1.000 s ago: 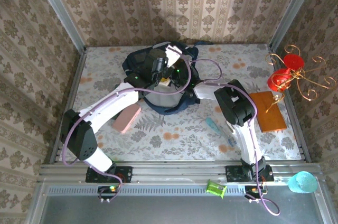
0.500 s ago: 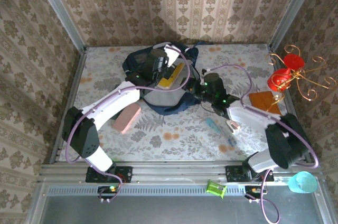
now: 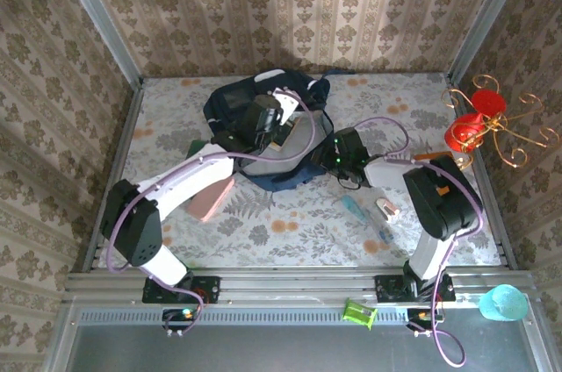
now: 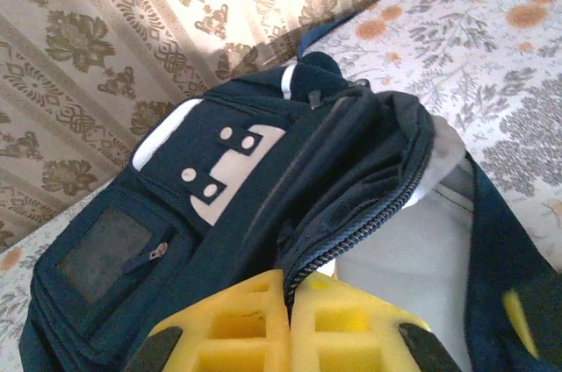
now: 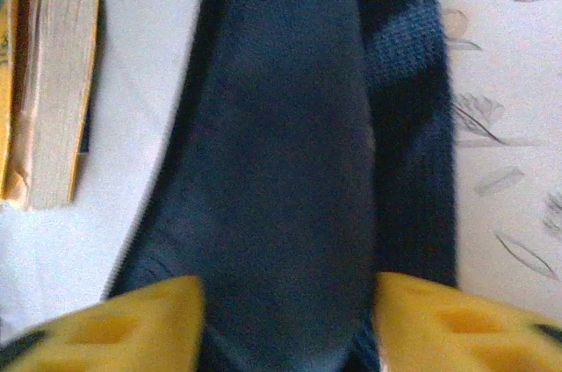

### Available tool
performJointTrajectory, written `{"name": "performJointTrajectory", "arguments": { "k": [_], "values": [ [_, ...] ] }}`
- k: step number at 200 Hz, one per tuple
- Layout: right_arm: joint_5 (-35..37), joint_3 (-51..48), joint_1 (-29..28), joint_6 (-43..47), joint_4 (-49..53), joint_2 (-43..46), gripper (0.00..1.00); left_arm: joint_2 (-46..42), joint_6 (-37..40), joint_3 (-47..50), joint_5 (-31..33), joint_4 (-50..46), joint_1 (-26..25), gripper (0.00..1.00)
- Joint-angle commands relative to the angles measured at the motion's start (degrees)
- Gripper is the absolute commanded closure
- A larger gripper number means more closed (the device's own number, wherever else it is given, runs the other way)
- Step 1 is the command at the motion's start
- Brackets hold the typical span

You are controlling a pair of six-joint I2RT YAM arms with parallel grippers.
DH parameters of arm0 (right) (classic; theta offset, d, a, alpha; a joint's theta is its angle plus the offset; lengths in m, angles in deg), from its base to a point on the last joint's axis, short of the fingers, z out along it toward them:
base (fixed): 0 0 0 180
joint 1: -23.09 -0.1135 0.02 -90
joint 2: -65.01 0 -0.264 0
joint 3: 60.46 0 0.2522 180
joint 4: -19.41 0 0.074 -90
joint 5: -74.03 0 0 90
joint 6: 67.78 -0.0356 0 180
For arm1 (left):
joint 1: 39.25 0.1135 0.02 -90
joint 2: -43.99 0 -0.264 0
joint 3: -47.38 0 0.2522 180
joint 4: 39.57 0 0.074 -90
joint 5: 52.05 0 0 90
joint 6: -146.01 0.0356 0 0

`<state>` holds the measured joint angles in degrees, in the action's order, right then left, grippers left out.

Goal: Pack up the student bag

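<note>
A yellow-covered book (image 5: 53, 74) lies inside the navy fabric student bag (image 3: 233, 100); a pink rectangular block (image 3: 211, 199) waits on the floral surface (image 3: 395, 100). The left gripper (image 4: 288, 293) jaws pinch its zip rim; the right gripper (image 5: 290, 302) jaws straddle fabric, grip unclear.

Bare tabletop (image 3: 158, 113) left of the student bag (image 3: 230, 100); candle stand (image 3: 463, 135) at right edge.

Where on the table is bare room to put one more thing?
Bare cloth lies at the near centre, between the pink block and the teal tube, and at the far right, between the student bag and the red ornament. Crowded: the bag's opening, where the left gripper and the right gripper work.
</note>
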<state>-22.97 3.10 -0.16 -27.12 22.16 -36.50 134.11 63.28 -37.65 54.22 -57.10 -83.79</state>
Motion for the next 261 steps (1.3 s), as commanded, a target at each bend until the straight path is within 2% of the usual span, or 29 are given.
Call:
{"name": "performJointTrajectory", "arguments": {
  "k": [1, 29, 46, 73, 103, 122, 132, 143, 164, 183, 204, 211, 234, 261],
  "values": [
    [-1.6, 2.1, 2.5, 0.9, -3.7, -1.2, 0.63, -3.3, -0.3, 2.3, 2.7, 2.4, -1.7, 1.00],
    [-1.8, 3.8, 6.9, 2.8, -1.5, -0.8, 0.84, -3.8, -0.5, 6.8, 5.6, 4.7, -4.0, 1.00],
    [-3.7, 6.1, 10.0, 3.9, 0.2, -1.5, 0.90, -3.2, -2.5, 8.2, 5.6, 6.0, -6.1, 1.00],
    [-6.0, 13.9, 13.4, 7.5, 8.9, -3.6, 0.90, -0.1, -8.0, 7.7, 3.0, 9.1, -9.8, 1.00],
    [0.2, 21.3, 13.5, 13.7, 18.4, -4.3, 0.82, 6.1, -11.2, 2.4, 0.9, 10.8, -11.4, 1.00],
    [6.0, 22.1, 13.5, 17.2, 21.8, -2.5, 0.71, 8.9, -12.1, -1.2, -0.1, 9.3, -11.4, 0.82],
    [9.2, 21.8, 13.4, 18.9, 23.2, -0.8, 0.66, 9.0, -12.2, -1.9, -0.1, 8.2, -11.4, 0.69],
    [12.1, 21.0, 13.2, 20.7, 24.4, 1.5, 0.62, 7.9, -12.1, -1.5, 0.0, 7.4, -11.1, 0.53],
    [16.1, 18.8, 11.6, 23.1, 25.5, 6.1, 0.58, 2.8, -13.3, 2.8, -0.6, 6.2, -10.0, 0.36],
    [16.5, 15.8, 7.6, 23.8, 25.3, 10.4, 0.55, -3.9, -18.1, 9.8, -4.0, 6.6, -6.3, 0.27],
    [11.2, 13.1, 1.3, 22.9, 24.1, 12.2, 0.49, -9.4, -26.2, 16.8, -8.6, 4.0, 3.3, 0.24],
    [9.4, 12.6, -1.0, 22.7, 23.5, 12.3, 0.47, -10.5, -28.7, 18.8, -10.5, 3.2, 7.9, 0.24],
    [5.2, 10.7, -7.6, 21.8, 20.4, 11.5, 0.44, -10.7, -34.1, 21.9, -20.1, 3.6, 21.1, 0.23],
    [3.0, 10.0, -11.7, 21.3, 18.3, 9.2, 0.44, -6.4, -35.4, 20.4, -24.0, 3.0, 29.2, 0.22]
  ]
}}
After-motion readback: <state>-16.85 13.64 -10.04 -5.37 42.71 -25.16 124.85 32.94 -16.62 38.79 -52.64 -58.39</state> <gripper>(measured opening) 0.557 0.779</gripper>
